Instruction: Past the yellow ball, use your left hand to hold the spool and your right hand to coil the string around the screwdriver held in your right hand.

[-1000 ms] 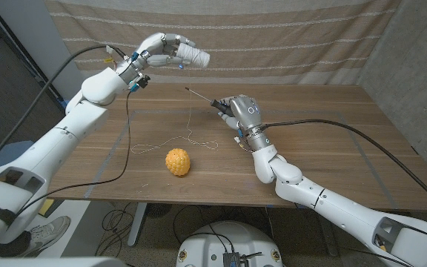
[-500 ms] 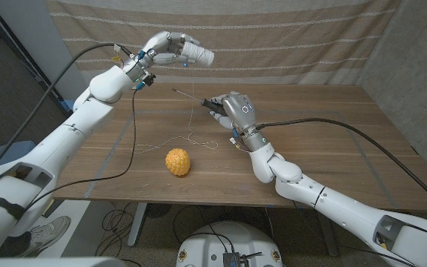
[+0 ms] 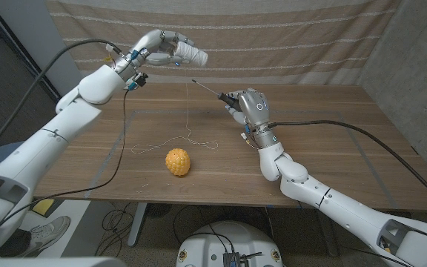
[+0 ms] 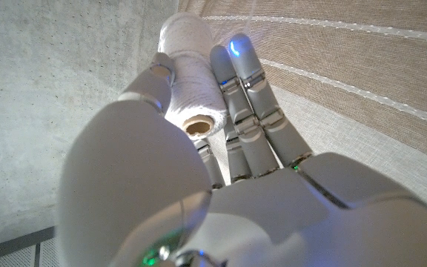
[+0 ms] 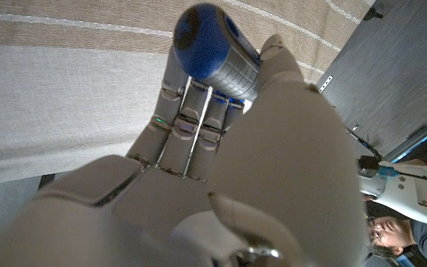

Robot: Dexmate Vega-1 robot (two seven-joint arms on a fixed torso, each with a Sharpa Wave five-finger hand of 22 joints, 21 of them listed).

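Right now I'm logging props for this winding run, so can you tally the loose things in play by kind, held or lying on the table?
Yellow ball: 1
White spool, in the left hand: 1
Screwdriver, in the right hand: 1
String, part of it lying on the table: 1
Total: 4

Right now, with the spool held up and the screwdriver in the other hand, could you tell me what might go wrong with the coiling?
1. Much of the string lies slack in loops on the table beside the yellow ball; pulled in, it may tangle or drag the ball.
2. The left hand holds the spool in the air; tension could tug it loose.
3. The screwdriver shaft in the right hand is thin, so coils may slip off.
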